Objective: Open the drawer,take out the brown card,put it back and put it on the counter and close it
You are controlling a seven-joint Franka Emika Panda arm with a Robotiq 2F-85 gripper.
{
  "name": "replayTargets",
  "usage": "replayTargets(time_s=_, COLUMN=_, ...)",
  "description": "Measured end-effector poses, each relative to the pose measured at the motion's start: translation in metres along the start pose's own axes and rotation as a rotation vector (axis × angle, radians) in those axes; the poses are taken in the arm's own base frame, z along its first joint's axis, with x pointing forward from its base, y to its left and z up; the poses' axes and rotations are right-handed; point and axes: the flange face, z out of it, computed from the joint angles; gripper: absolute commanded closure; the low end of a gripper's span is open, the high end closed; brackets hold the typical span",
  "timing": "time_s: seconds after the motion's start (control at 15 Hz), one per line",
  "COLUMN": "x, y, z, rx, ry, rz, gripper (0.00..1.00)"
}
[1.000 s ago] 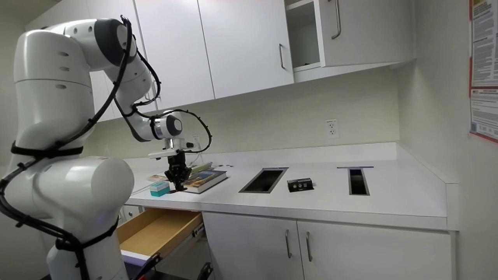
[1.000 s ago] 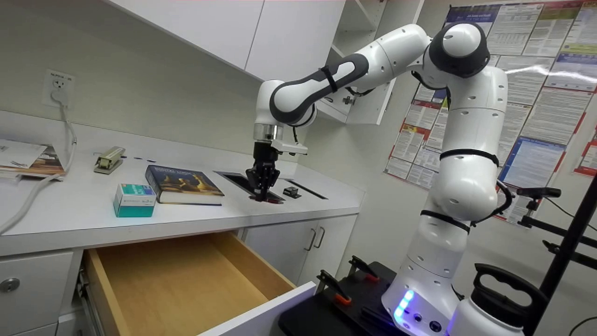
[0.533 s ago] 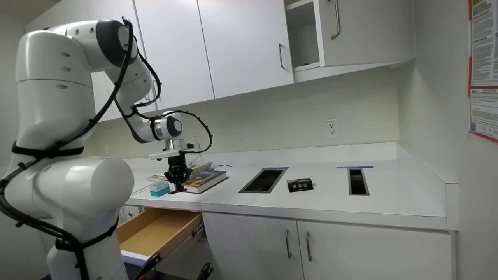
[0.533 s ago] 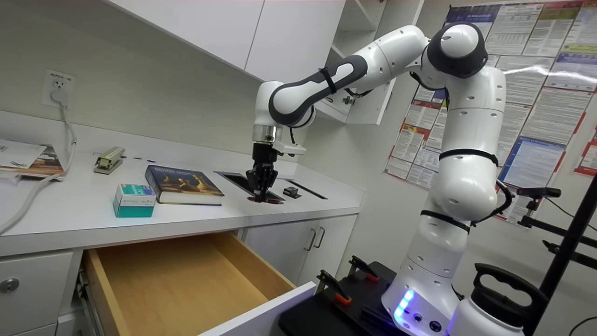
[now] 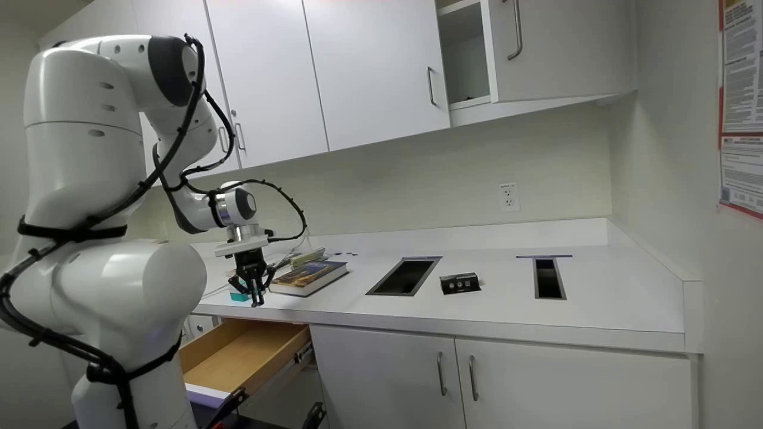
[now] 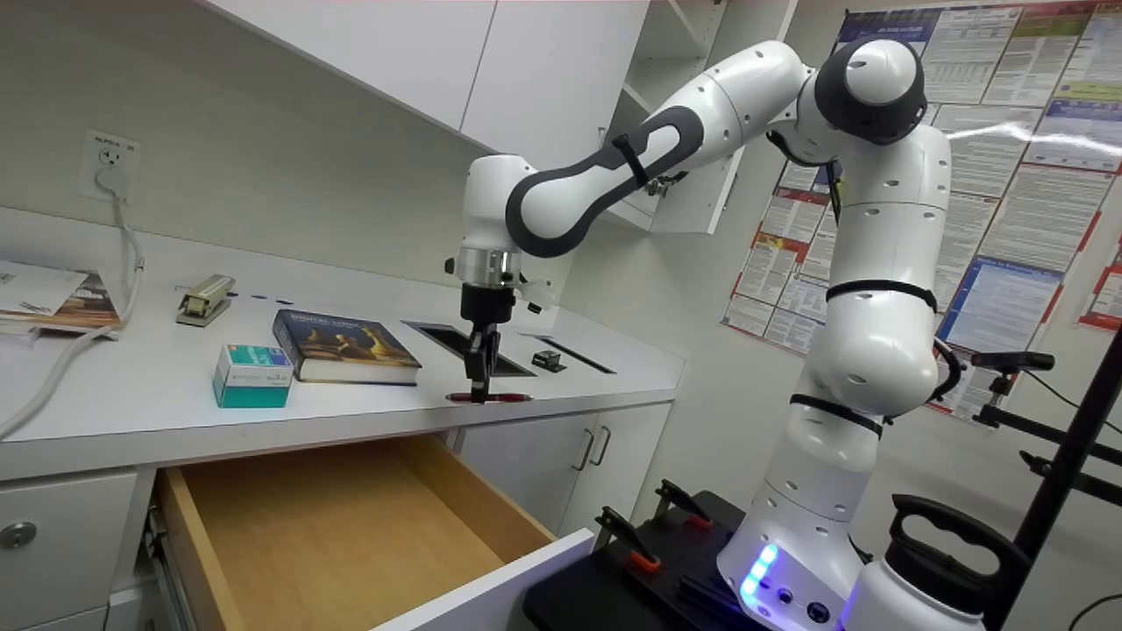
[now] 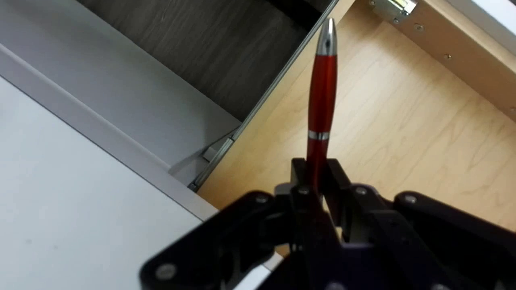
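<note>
We find the black two-fingered gripper (image 7: pixel 315 171), jaws nearly together, pinching a slim red-and-silver pen (image 7: pixel 322 92), newly shifted toward the open white-fronted wooden drawer (image 6: pixel 342 526), suggesting stowage.

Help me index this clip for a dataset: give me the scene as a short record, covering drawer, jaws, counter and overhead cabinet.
Drawer: pulled open, light wooden inside
Jaws: gripping a red pen
Pen's place: seen against the drawer's inside in the wrist view
Counter: white, with a wider dark cutout and a narrower one
Also on counter: book, teal-and-white box beside it, stapler
Between cutouts: small black item
Overhead cabinet: one door open
</note>
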Motion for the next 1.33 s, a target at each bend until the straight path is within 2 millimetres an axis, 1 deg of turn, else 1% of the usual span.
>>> replayTargets(time_s=0.13, x=-0.001, y=-0.023, z=0.014, rx=-0.044, ry=0.019, rz=-0.103, gripper=0.95)
replayTargets(time_s=0.2, x=0.000, y=-0.033, z=0.022, rx=-0.067, ry=0.031, rz=-0.154, gripper=0.86)
replayTargets(time_s=0.33, x=0.004, y=-0.050, z=0.036, rx=-0.096, ry=0.053, rz=-0.233, gripper=0.86)
replayTargets(time_s=0.47, x=0.005, y=-0.055, z=0.043, rx=-0.097, ry=0.052, rz=-0.255, gripper=0.86)
replayTargets(time_s=0.53, x=0.005, y=-0.055, z=0.043, rx=-0.097, ry=0.052, rz=-0.259, gripper=0.96)
replayTargets(time_s=0.67, x=0.006, y=-0.055, z=0.043, rx=-0.089, ry=0.057, rz=-0.284, gripper=0.96)
replayTargets(time_s=0.8, x=0.012, y=-0.057, z=0.043, rx=-0.065, ry=0.107, rz=-0.380, gripper=0.95)
replayTargets(time_s=0.93, x=0.019, y=-0.063, z=0.047, rx=-0.049, ry=0.166, rz=-0.479, gripper=0.95)
replayTargets(time_s=1.13, x=0.029, y=-0.078, z=0.062, rx=-0.029, ry=0.255, rz=-0.627, gripper=0.95)
replayTargets(time_s=1.33, x=0.035, y=-0.102, z=0.088, rx=0.005, ry=0.317, rz=-0.774, gripper=0.95)
